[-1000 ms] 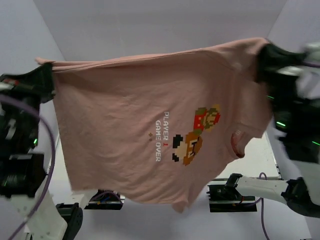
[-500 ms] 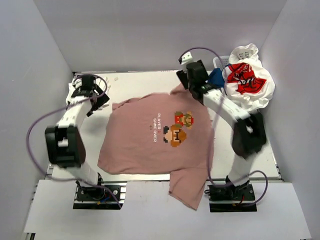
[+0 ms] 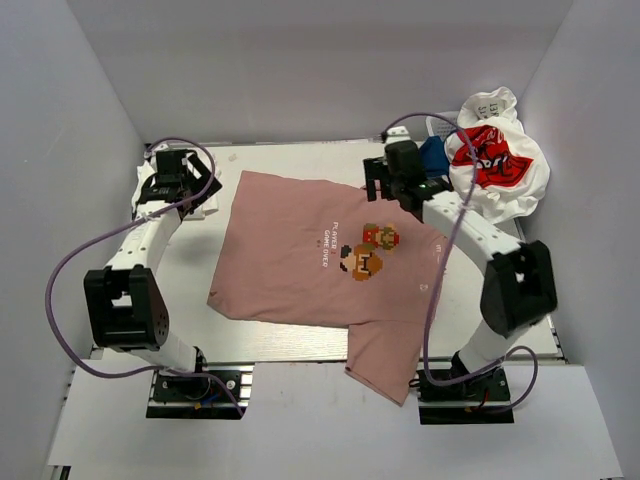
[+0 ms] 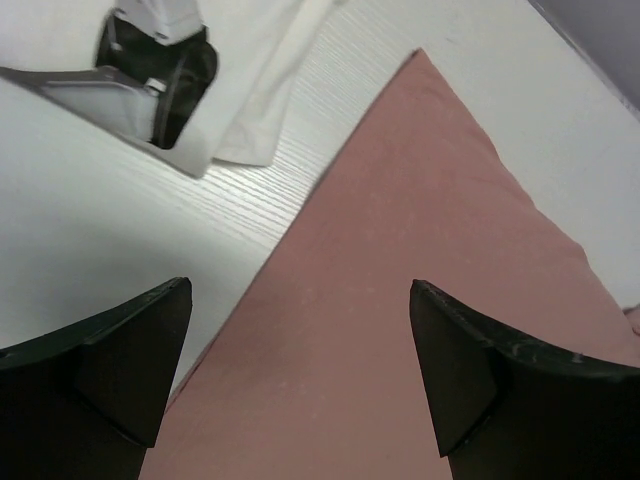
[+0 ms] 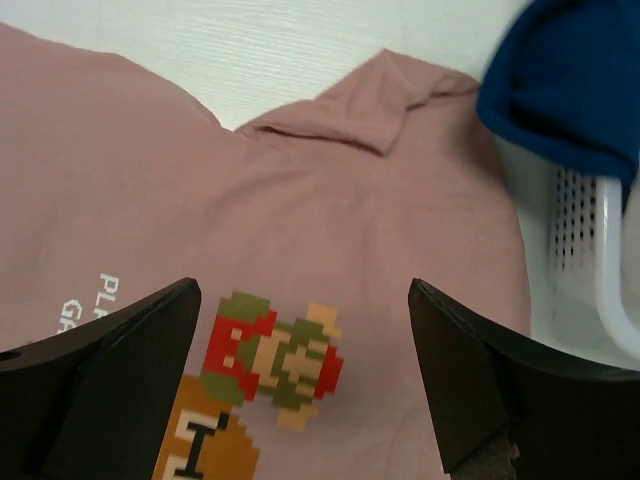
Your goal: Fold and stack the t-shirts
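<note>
The dusty-pink t-shirt point(image 3: 300, 260) lies spread flat on the white table point(image 3: 520, 300), with its pixel print point(image 3: 365, 250) facing up. One sleeve point(image 3: 385, 360) hangs over the near edge. My left gripper point(image 3: 178, 195) is open just left of the shirt's far-left corner point(image 4: 418, 120) and holds nothing. My right gripper point(image 3: 378, 188) is open above the shirt's far edge, over the print point(image 5: 275, 355), also empty. A white t-shirt with red graphic point(image 3: 495, 160) and a navy one point(image 3: 432, 155) sit piled in the basket.
The white slotted basket point(image 5: 590, 230) stands at the back right corner, close to my right gripper, with navy cloth point(image 5: 565, 90) drooping over its rim. A white object point(image 4: 260, 90) lies at the table's left side by my left gripper. Grey walls enclose the table.
A second ago both grippers held the pink shirt stretched up in the air. They have lowered it, opened and let go, and it now lies flat on the table.
</note>
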Robot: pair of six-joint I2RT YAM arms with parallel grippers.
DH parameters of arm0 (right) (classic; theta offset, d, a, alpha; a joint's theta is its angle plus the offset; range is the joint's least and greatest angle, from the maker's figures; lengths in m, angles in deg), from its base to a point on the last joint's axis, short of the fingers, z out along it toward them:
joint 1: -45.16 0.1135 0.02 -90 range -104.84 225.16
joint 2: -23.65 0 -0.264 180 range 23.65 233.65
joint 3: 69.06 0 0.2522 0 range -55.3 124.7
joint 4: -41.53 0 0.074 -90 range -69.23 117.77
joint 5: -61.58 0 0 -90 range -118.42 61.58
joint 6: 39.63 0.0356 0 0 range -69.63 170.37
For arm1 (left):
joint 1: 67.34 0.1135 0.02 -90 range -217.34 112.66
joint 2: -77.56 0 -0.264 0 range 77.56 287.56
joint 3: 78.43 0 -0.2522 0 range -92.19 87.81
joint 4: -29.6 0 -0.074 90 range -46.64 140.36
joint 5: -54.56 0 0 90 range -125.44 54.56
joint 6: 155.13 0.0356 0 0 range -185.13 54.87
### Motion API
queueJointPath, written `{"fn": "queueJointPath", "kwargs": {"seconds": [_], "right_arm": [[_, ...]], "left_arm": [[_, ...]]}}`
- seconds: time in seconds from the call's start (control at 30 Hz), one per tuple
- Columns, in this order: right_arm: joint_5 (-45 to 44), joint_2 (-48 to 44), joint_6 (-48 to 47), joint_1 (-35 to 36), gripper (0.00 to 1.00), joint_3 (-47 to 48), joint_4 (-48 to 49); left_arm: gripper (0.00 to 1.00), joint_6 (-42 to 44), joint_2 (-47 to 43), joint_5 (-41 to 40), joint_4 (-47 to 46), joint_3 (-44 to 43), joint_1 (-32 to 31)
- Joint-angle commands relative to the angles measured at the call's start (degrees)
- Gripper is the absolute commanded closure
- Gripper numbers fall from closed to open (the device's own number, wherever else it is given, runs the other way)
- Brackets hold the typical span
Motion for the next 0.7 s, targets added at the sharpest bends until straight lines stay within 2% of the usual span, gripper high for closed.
{"fn": "queueJointPath", "kwargs": {"seconds": [0.0,0.2,0.43,0.67], "right_arm": [[0.61,-2.57,10.45,-2.06,0.10,-5.23,-2.62],[3.07,1.20,11.79,-6.01,0.10,-10.08,-5.09],[9.05,11.83,8.98,-7.60,0.10,-4.38,-5.52],[12.21,21.75,7.21,-7.34,0.10,4.76,-8.52]], "left_arm": [[0.00,1.92,1.96,7.67,-4.82,2.18,-0.62],[0.00,3.76,11.79,13.30,-6.05,-0.97,-3.87],[0.00,4.56,21.56,17.26,-6.58,-7.47,-7.03],[0.00,-0.70,29.74,1.65,6.33,-13.63,-5.02]]}}
